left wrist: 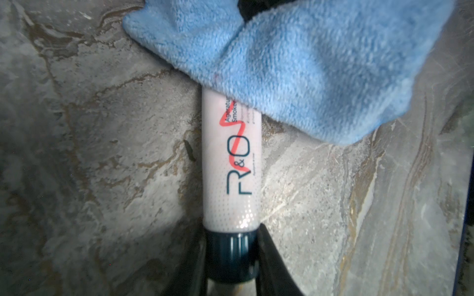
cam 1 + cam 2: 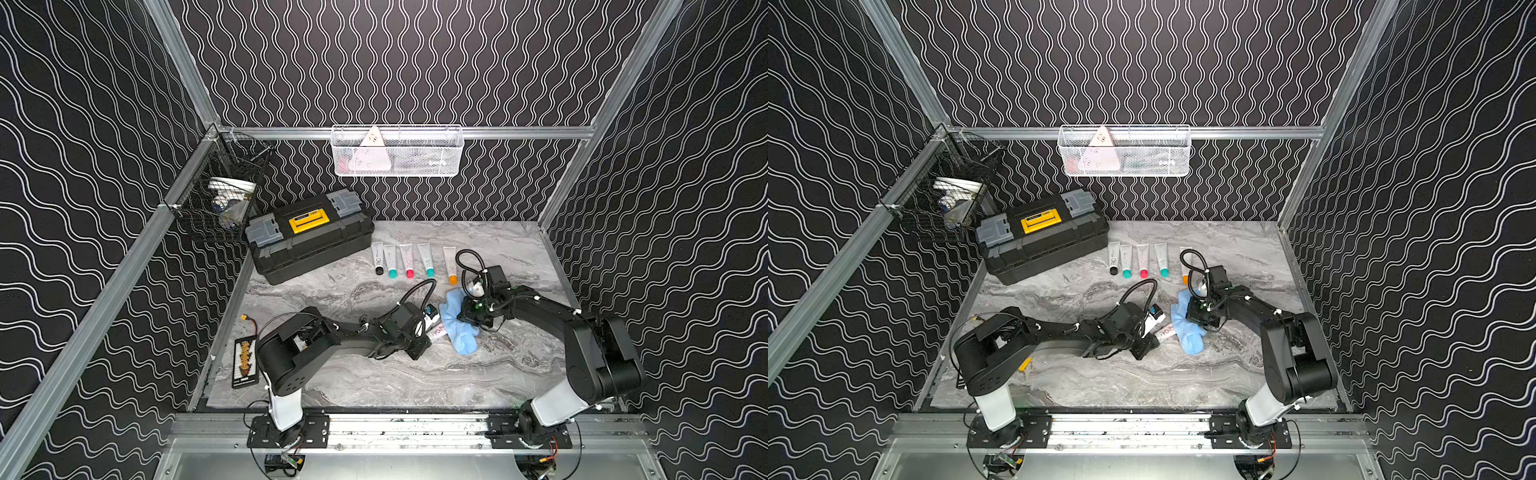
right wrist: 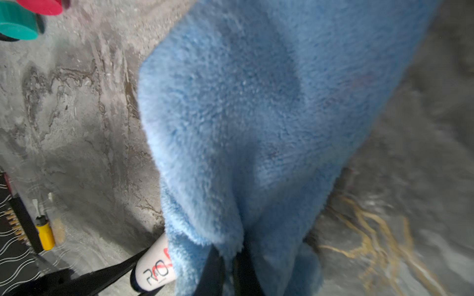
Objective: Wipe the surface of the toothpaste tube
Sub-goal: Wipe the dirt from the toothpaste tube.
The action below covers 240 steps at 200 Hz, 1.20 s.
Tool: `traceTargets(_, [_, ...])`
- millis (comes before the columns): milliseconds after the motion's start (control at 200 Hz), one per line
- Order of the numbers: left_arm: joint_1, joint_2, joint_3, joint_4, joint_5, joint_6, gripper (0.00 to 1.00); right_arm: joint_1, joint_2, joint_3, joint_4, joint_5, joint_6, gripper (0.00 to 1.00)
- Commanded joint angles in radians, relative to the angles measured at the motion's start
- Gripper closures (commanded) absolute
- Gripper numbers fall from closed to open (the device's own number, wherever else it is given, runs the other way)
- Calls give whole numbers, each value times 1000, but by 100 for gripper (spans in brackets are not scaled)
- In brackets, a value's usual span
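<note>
In both top views the white plastic toothpaste tube (image 2: 437,331) (image 2: 1165,332) with a dark cap lies flat near the middle of the grey marbled tabletop (image 2: 374,374). The left gripper (image 2: 426,338) has closed on its cap end. A fluffy blue cloth (image 2: 459,328) covers the tube's other end, and the right gripper (image 2: 465,322) pinches that cloth from above. Farther back lie a row of five small tubes with coloured caps (image 2: 409,259) and a black toolbox with a yellow handle (image 2: 311,239).

In the left wrist view, the left gripper (image 1: 230,256) has its jaws tight against both sides of the dark cap. The toothpaste tube (image 1: 230,159) runs straight away from it. A red squiggle crosses the dark lettering, and the blue cloth (image 1: 295,64) is draped over the far end.

In the right wrist view, the blue cloth (image 3: 243,115) fills most of the frame. It is bunched between the nearly closed jaws of the right gripper (image 3: 228,269). The lettered part of the toothpaste tube (image 3: 156,271) peeks from under the cloth's edge.
</note>
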Motion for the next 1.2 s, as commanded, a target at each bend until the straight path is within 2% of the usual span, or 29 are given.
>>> traceTargets(0, [2, -9, -5, 11, 26, 17, 90, 3, 17, -17, 82, -70, 34, 100])
traceTargets(285, [4, -1, -3, 14, 54, 17, 90, 29, 46, -63, 147, -149, 66, 100])
traceTargets(480, [6, 2, -2, 13, 48, 18, 91, 108, 35, -102, 179, -166, 112, 100])
traceTargets(711, [10, 4, -2, 14, 48, 15, 91, 222, -22, -203, 287, -189, 239, 100])
traceTargets(836, [11, 1, -3, 16, 45, 14, 91, 238, -46, -240, 319, -194, 274, 100])
traceTargets(1196, [22, -15, -17, 20, 35, 12, 91, 206, -54, -227, 228, -47, 234, 100])
